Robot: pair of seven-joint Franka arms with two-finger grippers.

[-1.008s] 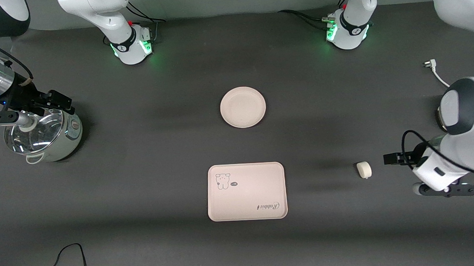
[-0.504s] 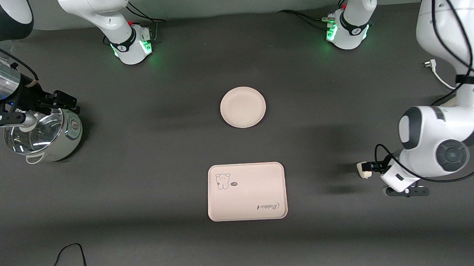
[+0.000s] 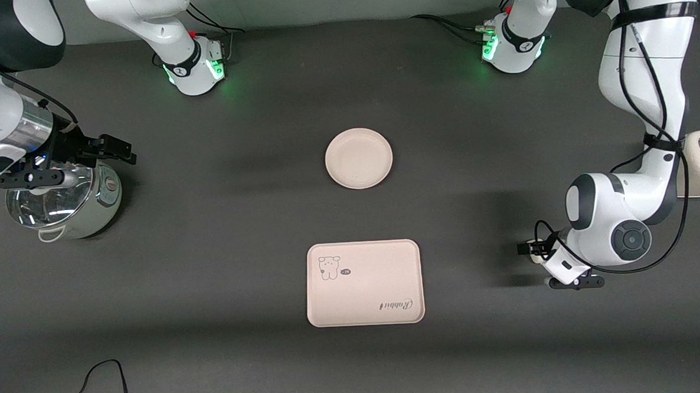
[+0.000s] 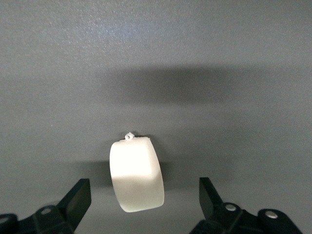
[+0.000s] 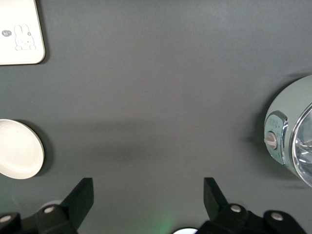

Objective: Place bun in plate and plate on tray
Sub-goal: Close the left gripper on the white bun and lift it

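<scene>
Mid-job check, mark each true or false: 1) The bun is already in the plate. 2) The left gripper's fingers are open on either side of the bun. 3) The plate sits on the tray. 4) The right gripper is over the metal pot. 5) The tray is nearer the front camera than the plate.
1) False: the bun lies on the table, toward the left arm's end.
2) True: the left gripper is open, fingers apart from the bun.
3) False: the plate rests on the table, apart from the tray.
4) True: the right gripper is over the pot, open.
5) True.
</scene>
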